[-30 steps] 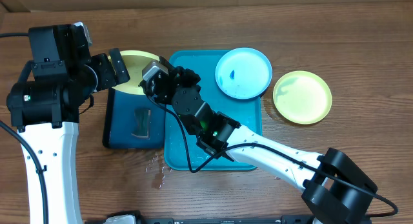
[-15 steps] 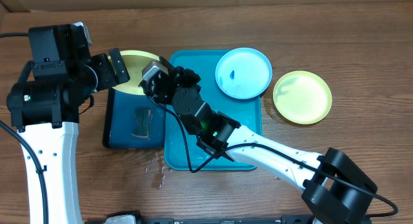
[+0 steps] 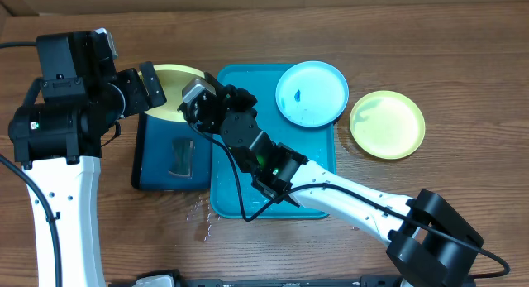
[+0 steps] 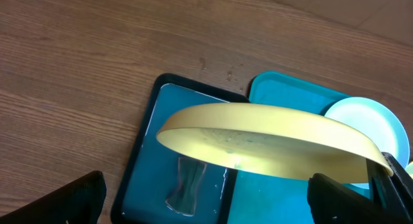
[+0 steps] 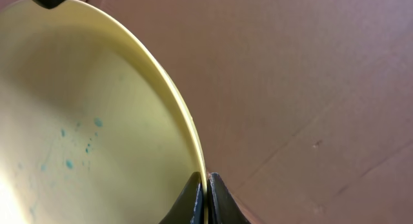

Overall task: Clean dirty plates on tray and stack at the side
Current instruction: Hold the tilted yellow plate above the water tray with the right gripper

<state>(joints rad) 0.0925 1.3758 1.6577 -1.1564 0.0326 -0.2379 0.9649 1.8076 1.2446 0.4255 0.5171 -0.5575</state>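
Note:
My right gripper (image 5: 206, 198) is shut on the rim of a yellow-green plate (image 5: 97, 121) speckled with small blue spots. In the overhead view this plate (image 3: 175, 87) hangs tilted over the far end of the dark blue tray (image 3: 157, 159), gripped by my right gripper (image 3: 193, 102). My left gripper (image 3: 149, 88) stands open just left of it. In the left wrist view the plate (image 4: 271, 137) spans the frame above my open left gripper (image 4: 206, 204), untouched by the fingers (image 4: 71, 201). A light blue plate (image 3: 312, 93) with a blue smear rests on the turquoise tray's (image 3: 318, 155) far right corner.
A second yellow-green plate (image 3: 387, 124) lies on the wooden table to the right of the turquoise tray. A clear plastic cup (image 3: 181, 157) sits in the dark blue tray. Water drops (image 3: 201, 217) dot the table by the tray's near left corner.

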